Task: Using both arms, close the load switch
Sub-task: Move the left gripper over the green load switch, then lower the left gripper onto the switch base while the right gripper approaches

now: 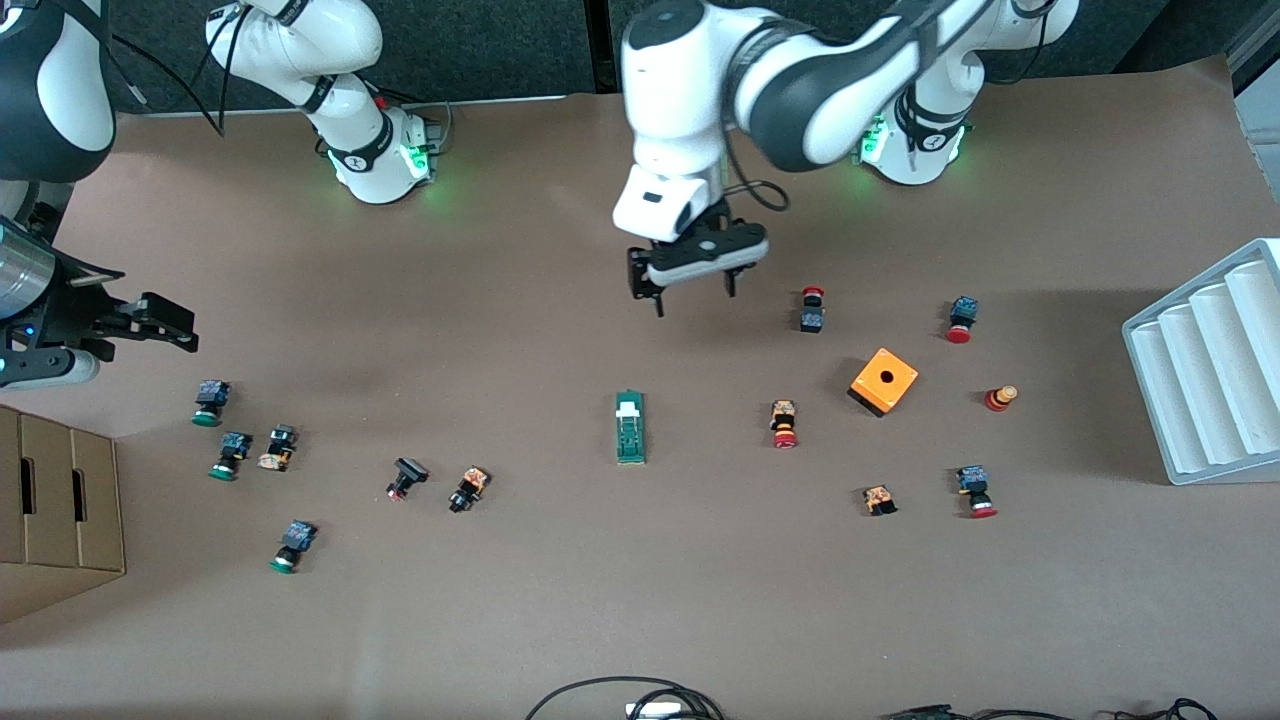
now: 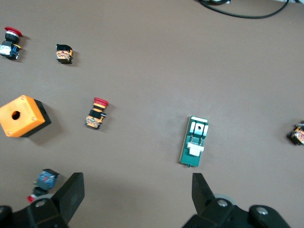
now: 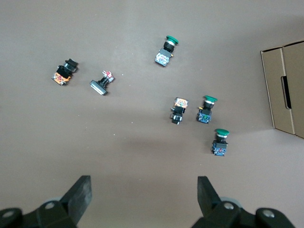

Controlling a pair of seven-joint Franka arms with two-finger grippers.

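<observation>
Load switch (image 1: 630, 428) lies below open left end effector (image 1: 690, 294)

An orange cube (image 1: 884, 381) sits among red-capped push buttons (image 1: 784, 424); green-capped ones (image 1: 211, 402) lie near a cardboard box (image 1: 55, 510) — a white tray (image 1: 1210, 365) well apart.

Load switch (image 1: 630, 427) lies mid-table, orange cube (image 1: 884, 381) toward left arm's end

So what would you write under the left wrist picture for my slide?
Left gripper, jaws open, hovers above the table with the green load switch lying just ahead.
</observation>
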